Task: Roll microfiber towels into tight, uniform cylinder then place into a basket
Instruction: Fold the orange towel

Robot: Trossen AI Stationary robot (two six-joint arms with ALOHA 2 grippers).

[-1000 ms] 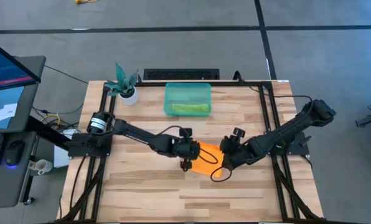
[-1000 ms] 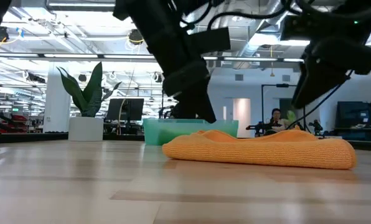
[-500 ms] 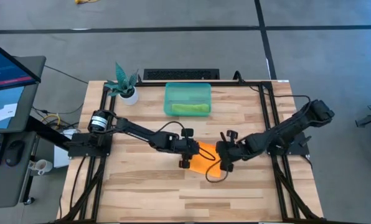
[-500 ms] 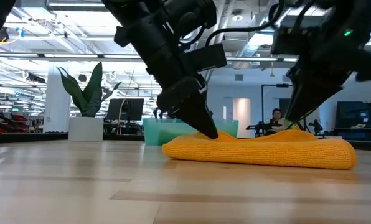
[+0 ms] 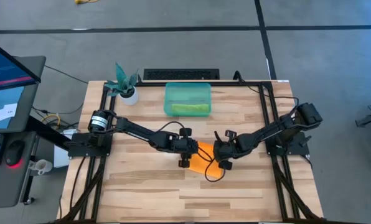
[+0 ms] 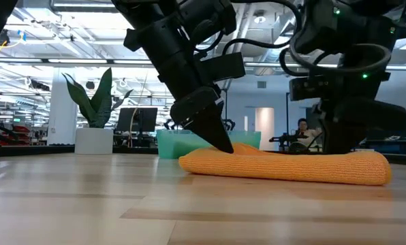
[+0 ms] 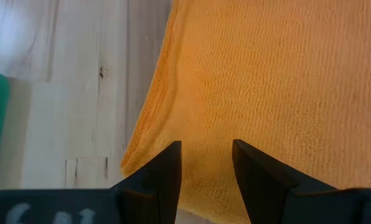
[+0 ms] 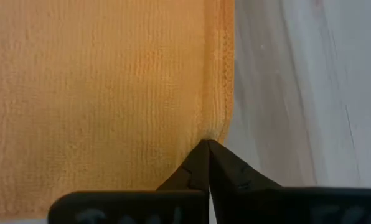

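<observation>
Right wrist view gives us the clearest read: the orange towel [image 8: 104, 87] lies flat on the wood surface [image 8: 310, 87], and our right tool [image 8: 208, 163] has its fingers pressed together, pinching the stitched hem of that towel. From above, the orange towel [image 5: 204, 162] sits at the middle of the surface, well apart from the teal basket [image 5: 187, 91] at the far edge, which already holds a rolled lime green towel [image 5: 188, 108].

Our left tool [image 7: 207, 158] rests on the opposite side of the cloth, fingers [image 7: 168, 171] spread, with towel showing between them but not gripped; we cannot say it holds anything.

We judge the step to be the start of rolling the second towel: one edge caught, no cylinder formed yet. The next move calls for opening the right tool and moving it back outward to the right, with the towel still flat.

Both arms reach inward, low across the surface, meeting at the towel; in the low view each wrist tips steeply down onto the cloth. A potted plant [image 5: 124, 84] stands by the basket.
</observation>
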